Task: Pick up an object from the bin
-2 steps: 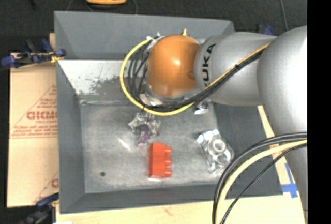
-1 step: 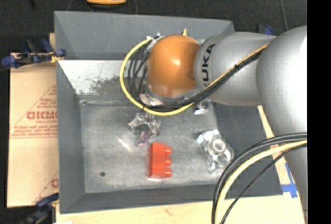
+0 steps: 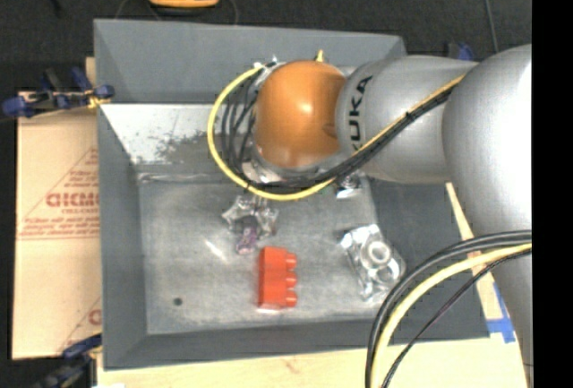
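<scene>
Small purplish piece (image 3: 245,241) lies mid-floor of grey bin (image 3: 121,234), right at tip of gripper (image 3: 251,218). We see the two overlap; contact unclear. Whether gripper is released or clenched, we cannot tell. Just below and right of purplish piece: one red block (image 3: 277,279), flat on floor, apart from gripper. Farther right: one silvery-white metal part (image 3: 369,259). We count one of each. Orange cover (image 3: 300,113) and arm (image 3: 421,126) hang above, entering from right.
</scene>
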Controlling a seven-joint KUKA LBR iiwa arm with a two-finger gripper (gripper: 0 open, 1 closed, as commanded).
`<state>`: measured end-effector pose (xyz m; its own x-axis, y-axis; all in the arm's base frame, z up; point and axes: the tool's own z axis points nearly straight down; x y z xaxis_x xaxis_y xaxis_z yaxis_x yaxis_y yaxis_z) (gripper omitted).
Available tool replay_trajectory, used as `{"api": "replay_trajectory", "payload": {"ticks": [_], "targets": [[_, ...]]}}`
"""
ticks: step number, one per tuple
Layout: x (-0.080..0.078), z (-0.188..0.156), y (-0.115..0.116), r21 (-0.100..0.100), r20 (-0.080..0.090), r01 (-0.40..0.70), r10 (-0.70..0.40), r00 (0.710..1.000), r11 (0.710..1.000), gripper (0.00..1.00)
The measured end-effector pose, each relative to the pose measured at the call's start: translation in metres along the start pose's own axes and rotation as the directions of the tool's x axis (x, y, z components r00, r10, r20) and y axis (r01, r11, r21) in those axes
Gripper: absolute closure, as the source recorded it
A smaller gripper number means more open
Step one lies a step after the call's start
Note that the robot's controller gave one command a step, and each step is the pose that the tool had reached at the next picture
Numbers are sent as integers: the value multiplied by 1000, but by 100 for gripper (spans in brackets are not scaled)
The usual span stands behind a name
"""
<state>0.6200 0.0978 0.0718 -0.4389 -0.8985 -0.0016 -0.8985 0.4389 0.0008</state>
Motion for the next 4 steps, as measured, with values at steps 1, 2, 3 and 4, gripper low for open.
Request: {"api": "replay_trajectory", "payload": {"ticks": [1,2,3,4], "targets": [[0,0,0,0,0,0,0,1000,1000,100],[0,0,0,-1,-1,0,0,1000,1000,100],[0,0,0,-1,-1,-1,1,1000,1000,100],[0,0,0,-1,-1,-1,1,1000,1000,100]]}}
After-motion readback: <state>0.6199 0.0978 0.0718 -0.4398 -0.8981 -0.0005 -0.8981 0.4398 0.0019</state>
